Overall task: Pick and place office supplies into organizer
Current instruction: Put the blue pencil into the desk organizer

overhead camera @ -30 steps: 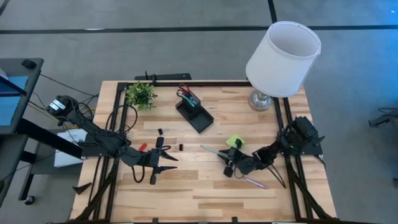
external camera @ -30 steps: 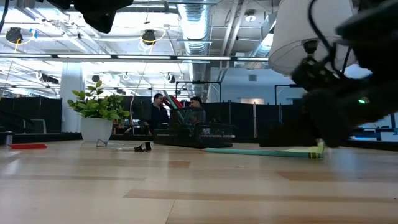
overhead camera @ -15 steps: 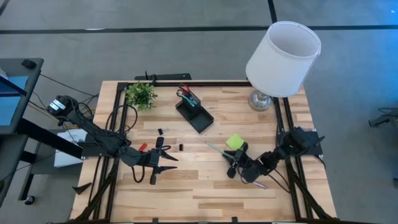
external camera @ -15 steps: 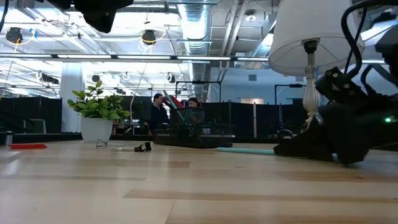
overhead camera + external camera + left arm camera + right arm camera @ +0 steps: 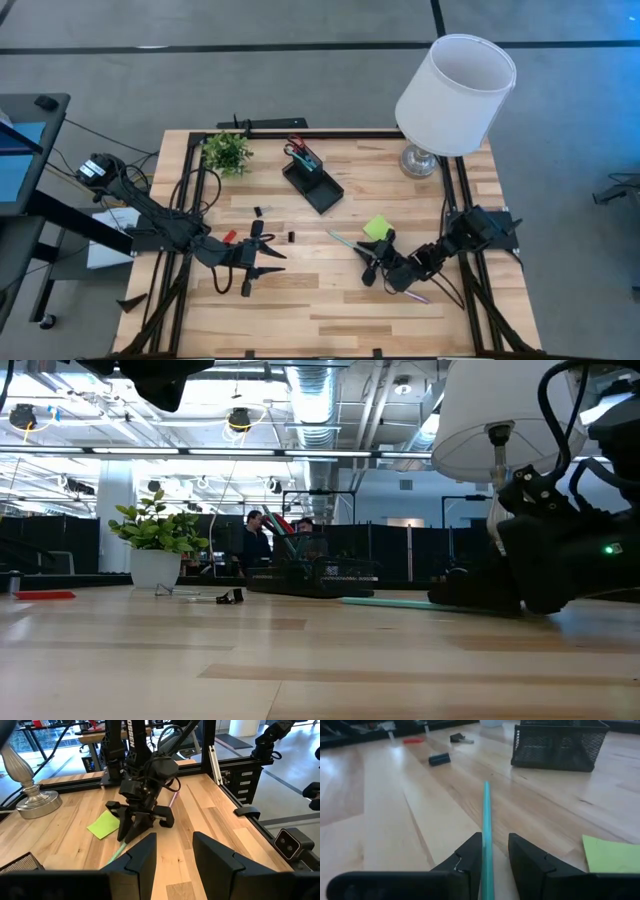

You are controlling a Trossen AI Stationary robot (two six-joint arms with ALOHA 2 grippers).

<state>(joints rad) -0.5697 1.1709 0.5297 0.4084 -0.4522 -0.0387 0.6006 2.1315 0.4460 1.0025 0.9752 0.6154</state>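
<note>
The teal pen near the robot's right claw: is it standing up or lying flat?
Lying flat. The teal pen stretches along the table, its near end between the right gripper's fingers.
</note>
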